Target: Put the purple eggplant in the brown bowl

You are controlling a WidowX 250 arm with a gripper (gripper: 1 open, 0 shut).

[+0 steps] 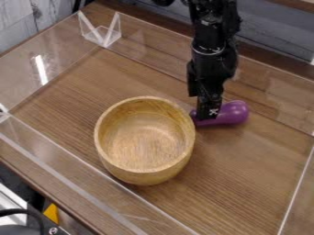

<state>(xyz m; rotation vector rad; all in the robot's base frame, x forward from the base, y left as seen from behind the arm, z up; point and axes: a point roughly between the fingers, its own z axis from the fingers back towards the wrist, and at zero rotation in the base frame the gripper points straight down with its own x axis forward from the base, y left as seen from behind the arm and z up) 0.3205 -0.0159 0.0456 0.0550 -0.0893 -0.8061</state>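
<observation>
The black gripper (207,104) points straight down, jaws spread wide over the stem end of the purple eggplant (227,114), just right of the brown bowl (146,139).

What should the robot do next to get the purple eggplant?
Probably shut its jaws. The gripper is down at the left end of the purple eggplant with jaws open, and the eggplant lies on the table, outside the empty brown bowl.
</observation>
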